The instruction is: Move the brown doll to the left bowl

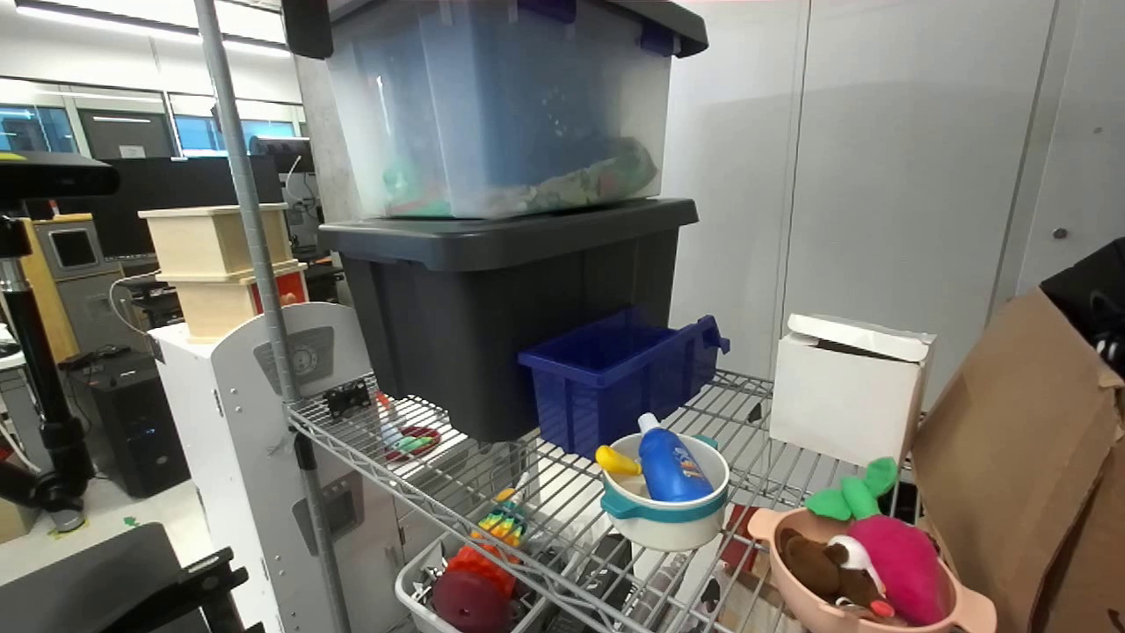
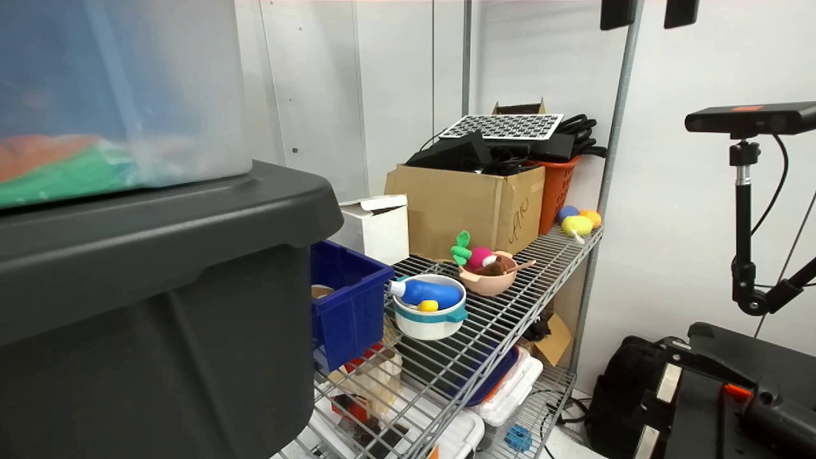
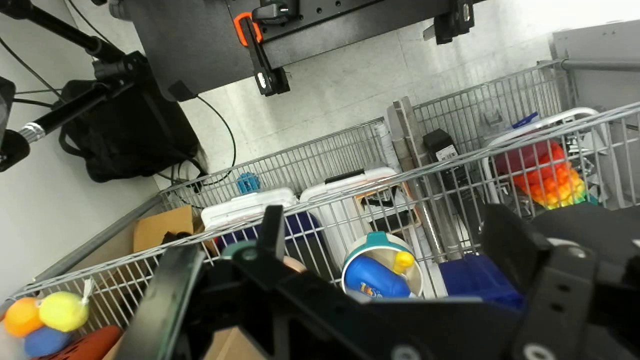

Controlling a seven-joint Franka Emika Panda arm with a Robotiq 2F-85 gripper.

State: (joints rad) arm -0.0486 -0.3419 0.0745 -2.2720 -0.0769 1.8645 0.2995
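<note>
Wire shelf (image 2: 524,322) with two bowls, recorded by three cameras. The brown plush doll (image 1: 813,567) lies in the salmon-pink two-handled bowl (image 1: 977,608), against a magenta plush toy with green leaves (image 1: 901,563). Both exterior views show it there; in the wrist view the gripper (image 3: 389,225) covers nearly all of that bowl, and the doll cannot be made out. The teal-banded white bowl (image 1: 659,532) stands between the pink bowl and a dark blue bin (image 1: 571,409) and contains a tilted, white-capped blue bottle (image 1: 672,470) and a yellow object (image 1: 618,462); all three views show it. Yellow, orange and blue balls (image 2: 577,225) at the shelf's end appear in the wrist view and in an exterior view. The gripper's two fingers (image 3: 272,230) stand wide apart with free space between them, the white bowl visible well beyond the gap. In an exterior view the dark fingertips (image 2: 617,14) hang separated at the top edge, well above the shelf and clear of both bowls.
</note>
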